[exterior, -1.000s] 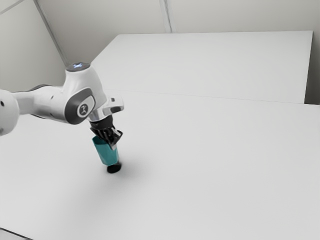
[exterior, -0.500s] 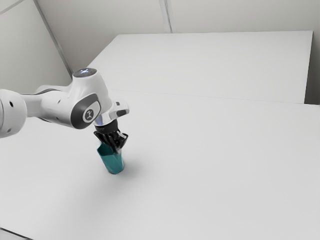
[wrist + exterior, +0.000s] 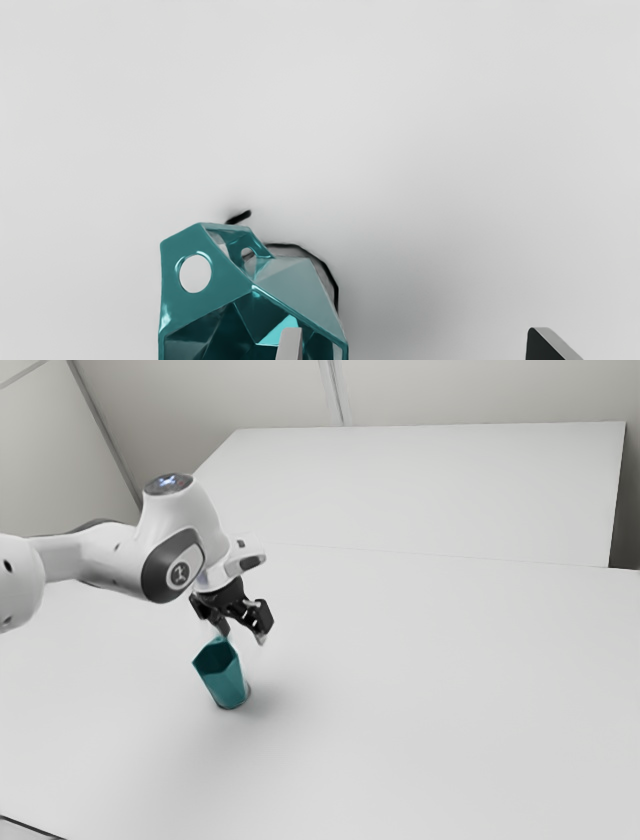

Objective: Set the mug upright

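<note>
Exterior view, teal mug (image 3: 228, 684), arm (image 3: 98, 552), small round logo (image 3: 180, 574)

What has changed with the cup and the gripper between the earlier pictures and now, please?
The cup has come down and slightly toward the exterior view's right since the first picture, and now rests on the table. The gripper has let it go: its fingers opened, and the hand rose a little. The cup's open end still faces up.
</note>
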`<state>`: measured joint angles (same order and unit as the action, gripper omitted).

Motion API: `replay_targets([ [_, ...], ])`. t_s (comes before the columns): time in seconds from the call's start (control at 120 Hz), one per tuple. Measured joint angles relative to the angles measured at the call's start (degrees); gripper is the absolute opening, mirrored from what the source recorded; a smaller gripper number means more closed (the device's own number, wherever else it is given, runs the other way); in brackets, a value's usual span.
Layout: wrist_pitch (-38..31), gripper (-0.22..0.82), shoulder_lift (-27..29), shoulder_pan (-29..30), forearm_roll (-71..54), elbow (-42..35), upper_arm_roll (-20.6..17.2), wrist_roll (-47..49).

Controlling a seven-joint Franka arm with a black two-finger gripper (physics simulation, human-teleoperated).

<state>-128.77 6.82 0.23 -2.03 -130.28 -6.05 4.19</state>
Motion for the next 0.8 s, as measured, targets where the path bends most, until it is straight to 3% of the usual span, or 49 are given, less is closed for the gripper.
replay_targets([
  [0.208,8.69,0.54,-0.74,0.11,0.22,9.62,-0.10,0.44],
  [0.558,28.01,0.57,-7.07,0.58,0.19,31.43,0.46,0.93],
  [0.8,37.11,0.58,-8.13,1.09,-0.45,39.60,0.93,1.16],
])
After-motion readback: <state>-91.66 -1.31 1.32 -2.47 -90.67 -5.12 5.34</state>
